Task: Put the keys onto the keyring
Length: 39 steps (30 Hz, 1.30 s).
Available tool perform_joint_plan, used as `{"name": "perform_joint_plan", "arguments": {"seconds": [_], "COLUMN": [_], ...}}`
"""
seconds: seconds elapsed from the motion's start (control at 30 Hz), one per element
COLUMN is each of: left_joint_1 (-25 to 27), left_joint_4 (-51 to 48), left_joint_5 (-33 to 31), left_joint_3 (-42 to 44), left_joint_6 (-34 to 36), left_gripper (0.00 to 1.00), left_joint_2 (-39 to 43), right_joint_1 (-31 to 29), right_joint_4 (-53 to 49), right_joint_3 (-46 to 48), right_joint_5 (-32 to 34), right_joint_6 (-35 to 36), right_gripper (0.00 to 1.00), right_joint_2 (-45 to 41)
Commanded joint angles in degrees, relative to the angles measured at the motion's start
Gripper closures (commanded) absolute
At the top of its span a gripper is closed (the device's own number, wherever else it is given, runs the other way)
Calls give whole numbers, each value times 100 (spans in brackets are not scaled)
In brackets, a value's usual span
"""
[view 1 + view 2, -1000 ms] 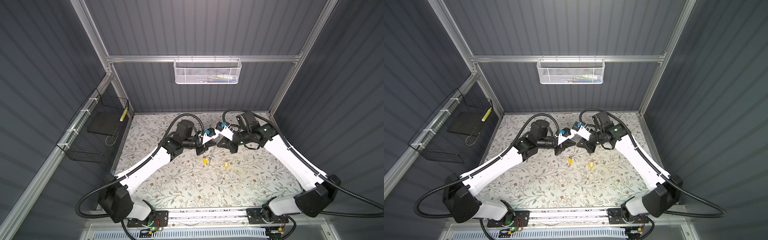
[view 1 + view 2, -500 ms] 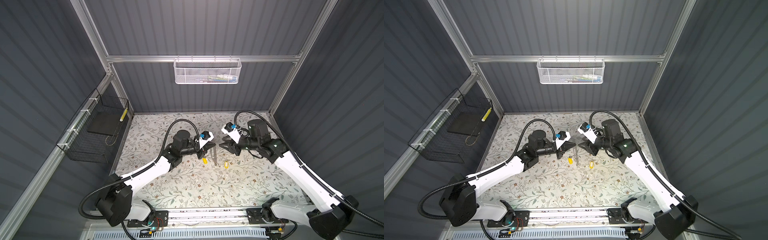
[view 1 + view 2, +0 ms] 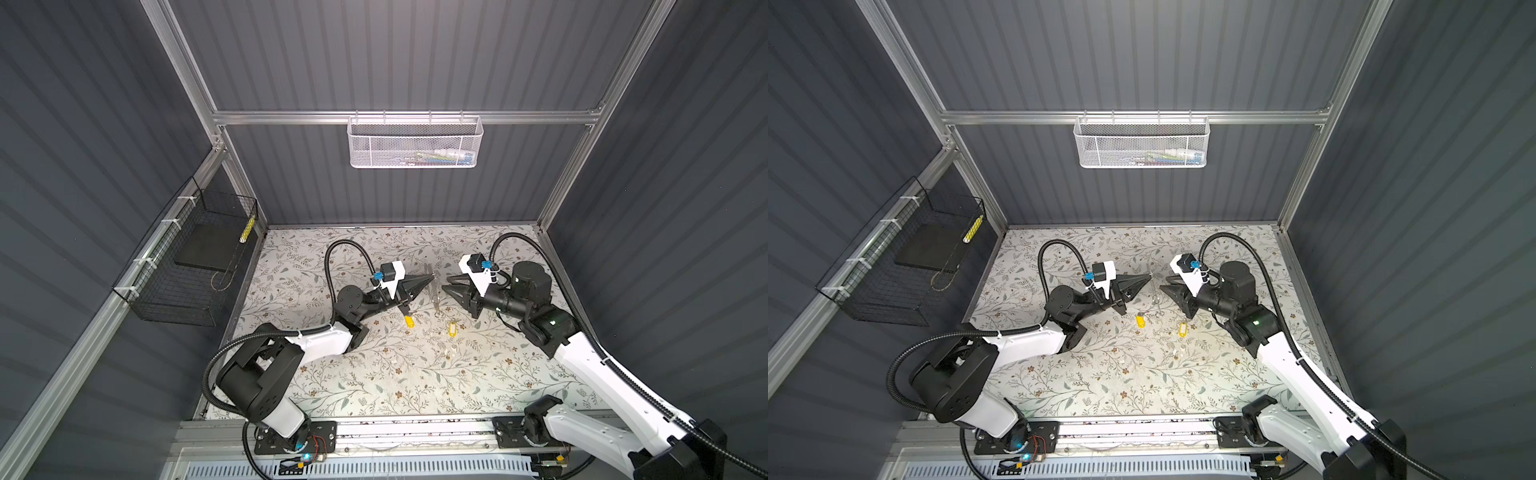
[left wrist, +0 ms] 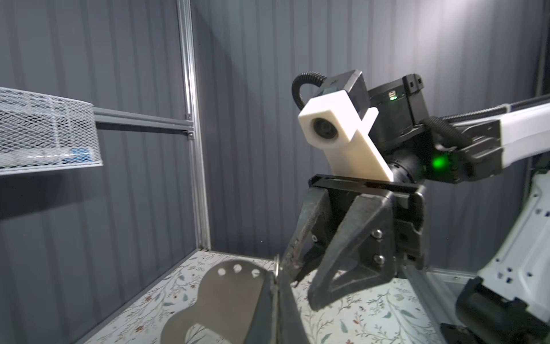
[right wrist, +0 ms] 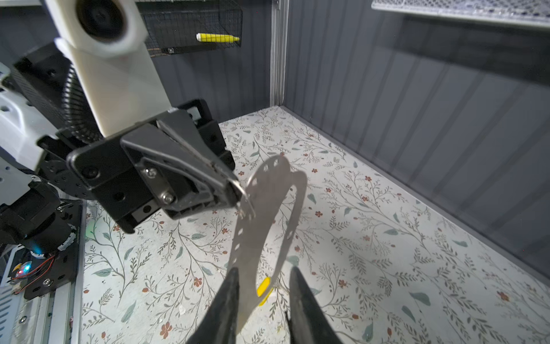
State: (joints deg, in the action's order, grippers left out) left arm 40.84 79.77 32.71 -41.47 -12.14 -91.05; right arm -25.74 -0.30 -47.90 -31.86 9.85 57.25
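The keyring (image 5: 250, 238), a flat grey oval loop, hangs upright over the table, pinched at its upper edge by my shut left gripper (image 5: 238, 190). Both top views show it edge-on, the keyring (image 3: 435, 296) below the left gripper (image 3: 430, 277) (image 3: 1148, 276). My right gripper (image 5: 263, 269) (image 3: 445, 289) faces it with jaws open; the loop's lower end shows between its fingers, beside one of them, and I cannot tell whether it touches. Two yellow keys lie on the table below: one key (image 3: 410, 321) (image 3: 1140, 321), the other key (image 3: 452, 328) (image 3: 1183, 329).
The floral table (image 3: 374, 374) is walled by grey panels. A white mesh basket (image 3: 414, 143) hangs on the back wall. A black wire basket (image 3: 195, 262) hangs on the left wall. Both arm bases sit at the front rail (image 3: 415, 432).
The right gripper, shut next to the left one a second ago, has opened and drawn back to the right. Both grippers have turned; the left still holds the keyring.
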Motion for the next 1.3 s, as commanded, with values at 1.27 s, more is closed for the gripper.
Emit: {"name": "perform_joint_plan", "arguments": {"seconds": [1.27], "left_joint_1": [-15], "left_joint_4": [777], "left_joint_5": [1016], "left_joint_3": [-572], "left_joint_6": [-816], "left_gripper": [100], "left_joint_2": [-295], "right_joint_1": [70], "right_joint_4": [209], "right_joint_3": [-461], "right_joint_5": [-1201], "right_joint_6": [255], "right_gripper": [93], "right_joint_2": [53]}}
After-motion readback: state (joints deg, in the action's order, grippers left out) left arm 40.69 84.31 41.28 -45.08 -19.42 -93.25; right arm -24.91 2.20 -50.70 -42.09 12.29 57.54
